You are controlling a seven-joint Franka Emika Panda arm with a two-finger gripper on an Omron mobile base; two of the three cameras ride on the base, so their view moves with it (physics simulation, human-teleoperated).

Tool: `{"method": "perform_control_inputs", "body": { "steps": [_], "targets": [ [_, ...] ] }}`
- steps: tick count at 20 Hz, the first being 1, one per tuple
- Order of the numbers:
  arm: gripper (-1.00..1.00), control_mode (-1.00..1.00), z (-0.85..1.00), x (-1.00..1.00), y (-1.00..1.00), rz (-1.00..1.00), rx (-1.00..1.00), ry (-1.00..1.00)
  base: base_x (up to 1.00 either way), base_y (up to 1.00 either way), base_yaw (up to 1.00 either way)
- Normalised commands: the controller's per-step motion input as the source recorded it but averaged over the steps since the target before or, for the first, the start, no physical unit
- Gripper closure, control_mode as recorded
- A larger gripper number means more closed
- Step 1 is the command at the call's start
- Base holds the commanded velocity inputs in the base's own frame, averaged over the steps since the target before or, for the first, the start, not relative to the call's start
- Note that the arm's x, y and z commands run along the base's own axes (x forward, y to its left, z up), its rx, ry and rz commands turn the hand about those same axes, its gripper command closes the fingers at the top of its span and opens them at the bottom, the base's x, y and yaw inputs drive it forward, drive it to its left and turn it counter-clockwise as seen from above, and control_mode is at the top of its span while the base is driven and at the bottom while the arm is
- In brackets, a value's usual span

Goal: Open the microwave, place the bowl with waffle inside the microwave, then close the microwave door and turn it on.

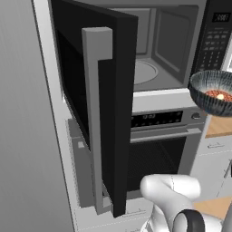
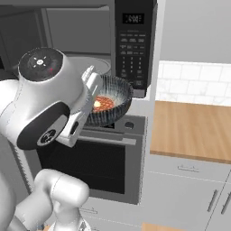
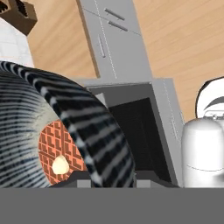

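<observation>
we carry the bowl (image 2: 109, 100) aloft in front of the open microwave (image 1: 154, 50), the hand (image 2: 90, 95) pinched narrow on its near rim. rigid, likely light; one-sided rim hold, so tilt could slide the waffle (image 2: 103, 103) out.

We are finding the waffle (image 2: 103, 103) lying in the bowl (image 2: 118, 92), raised before the microwave (image 1: 170, 50), beside its keypad (image 2: 132, 49), above the oven (image 1: 158, 136).
</observation>
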Motion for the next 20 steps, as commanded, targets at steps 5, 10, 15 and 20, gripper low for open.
{"method": "perform_control_inputs", "body": {
  "steps": [5, 10, 15, 20],
  "targets": [
    [1.0, -1.0, 0.14, 0.0, 0.96, 0.1, 0.0, 0.01, 0.0, 0.0, 0.0],
    [1.0, -1.0, 0.32, 0.04, 0.72, 0.07, 0.0, -0.05, 0.0, 0.0, 0.0],
    [1.0, -1.0, 0.09, 0.61, 0.43, 0.21, 0.03, -0.04, 0.0, 0.0, 0.0],
    [1.0, -1.0, 0.0, 0.73, 0.11, 0.33, 0.07, -0.04, 0.0, 0.0, 0.0]
  ]
}}
